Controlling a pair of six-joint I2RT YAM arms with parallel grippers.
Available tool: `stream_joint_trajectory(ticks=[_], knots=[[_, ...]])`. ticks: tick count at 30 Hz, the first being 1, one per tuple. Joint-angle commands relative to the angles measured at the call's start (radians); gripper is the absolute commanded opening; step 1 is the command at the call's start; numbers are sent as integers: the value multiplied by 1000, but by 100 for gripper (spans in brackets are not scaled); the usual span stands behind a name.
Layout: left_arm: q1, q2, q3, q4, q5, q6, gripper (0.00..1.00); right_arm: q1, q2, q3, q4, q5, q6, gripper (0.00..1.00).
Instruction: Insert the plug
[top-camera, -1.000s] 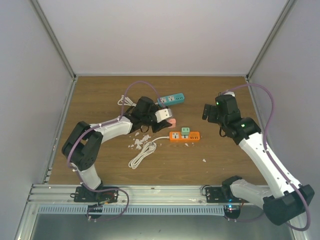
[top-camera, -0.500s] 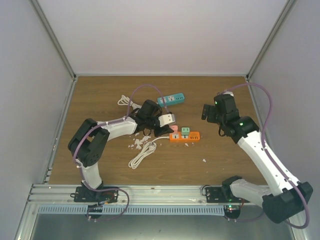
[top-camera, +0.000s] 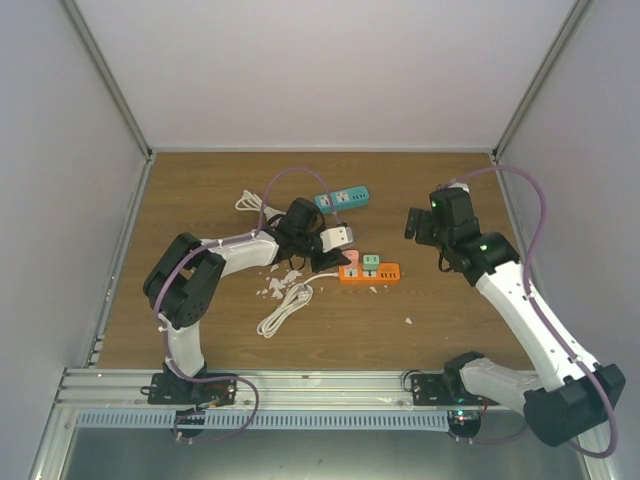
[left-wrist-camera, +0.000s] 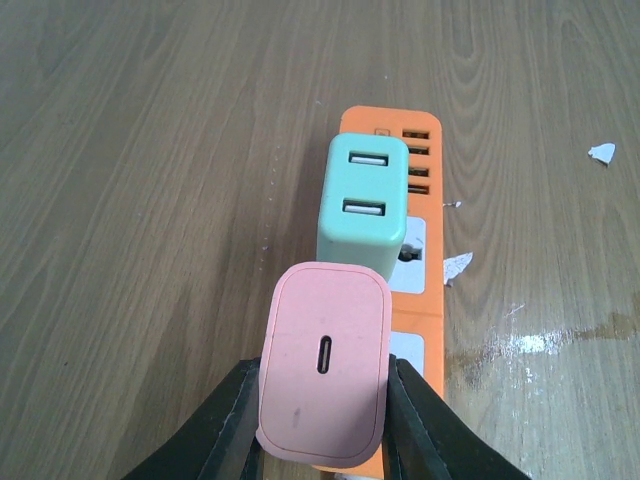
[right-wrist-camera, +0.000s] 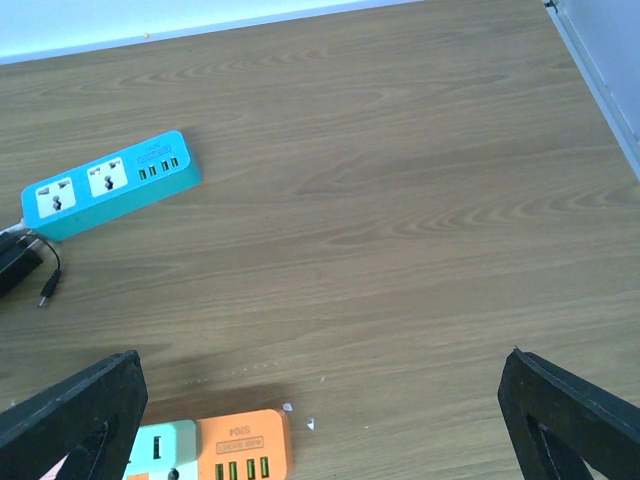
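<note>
My left gripper (top-camera: 338, 256) is shut on a pink plug (left-wrist-camera: 323, 375), its fingers (left-wrist-camera: 232, 415) pressing both sides. The plug hangs over the near end of the orange power strip (left-wrist-camera: 425, 300), right in front of a mint-green charger (left-wrist-camera: 362, 205) that sits in the strip. I cannot tell whether the pink plug's pins touch a socket. In the top view the strip (top-camera: 384, 272) lies mid-table with the pink plug (top-camera: 349, 258) at its left end. My right gripper (top-camera: 412, 222) is open and empty, above the table right of the strip (right-wrist-camera: 245, 455).
A blue power strip (top-camera: 341, 198) lies behind the left gripper and also shows in the right wrist view (right-wrist-camera: 110, 185). A coiled white cable (top-camera: 285, 308) and white scraps (top-camera: 275, 285) lie near the left arm. Another scrap (top-camera: 408, 321) lies nearer the front.
My left gripper has moved down and slightly right with the pink plug, closer to the strip's left end. The right arm has barely moved.
</note>
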Motion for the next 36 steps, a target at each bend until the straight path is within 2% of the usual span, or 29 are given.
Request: stream_joint_trajectory(ticks=[1, 13, 25, 36], knots=[[-9, 24, 28, 9, 16, 17, 0, -16, 5, -5, 14, -10, -6, 100], [-22, 48, 48, -15, 43, 29, 0, -28, 11, -7, 17, -27, -11, 100], [-25, 117, 62, -62, -4, 20, 0, -31, 27, -7, 24, -52, -22, 99], [-56, 145, 72, -92, -105, -1, 0, -31, 32, -9, 25, -65, -23, 100]])
